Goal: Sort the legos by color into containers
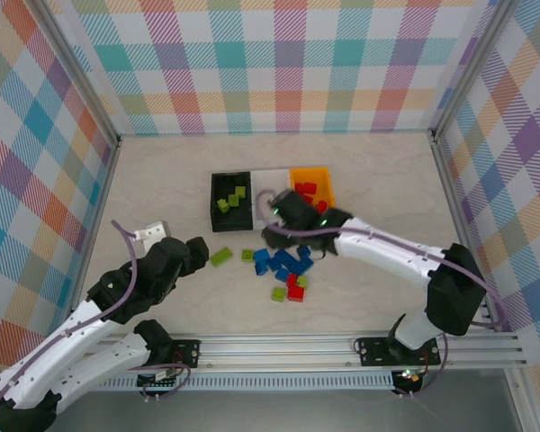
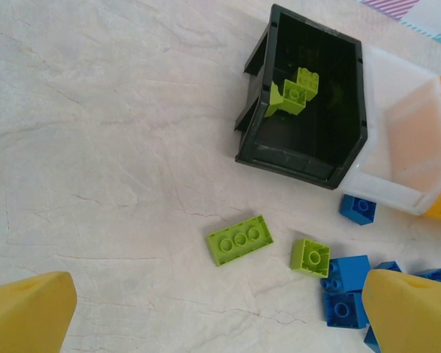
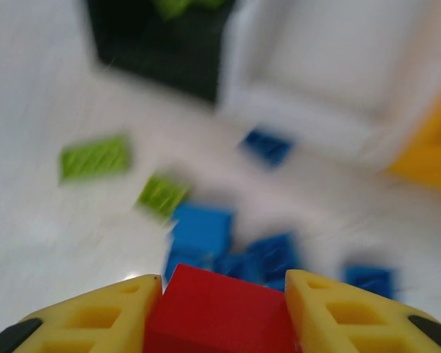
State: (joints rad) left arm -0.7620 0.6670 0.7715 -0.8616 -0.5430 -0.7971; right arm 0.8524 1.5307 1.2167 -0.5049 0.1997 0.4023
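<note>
Three bins stand in a row about midway along the bench, toward its far edge: the black bin (image 1: 218, 202) on the left, the white bin (image 1: 272, 173) touching it in the middle, and the orange bin (image 1: 310, 173) on the right. Lime bricks (image 1: 232, 198) lie in the black bin and red bricks (image 1: 308, 191) in the orange one.

Loose pieces are scattered around the centre of the bench, between the bins and the near edge. They include a cluster of blue bricks (image 1: 283, 261), a red piece (image 1: 294, 290) on its near side, and a lime piece (image 1: 278, 293) just beside that. Left of the cluster lie a long lime brick (image 2: 239, 239) and a small lime brick (image 2: 310, 257), near each other but apart.

The right arm (image 1: 387, 252) reaches in from the near right corner, with its wrist over the near side of the white bin. The right gripper (image 3: 224, 283) is clamped on a red brick (image 3: 217, 316), with a yellow finger flush against each side; that view is blurred.

The left gripper (image 2: 217, 294) is spread wide with nothing between its fingers (image 2: 29, 312). It hangs over the bench left of the loose pieces, facing the black bin.
</note>
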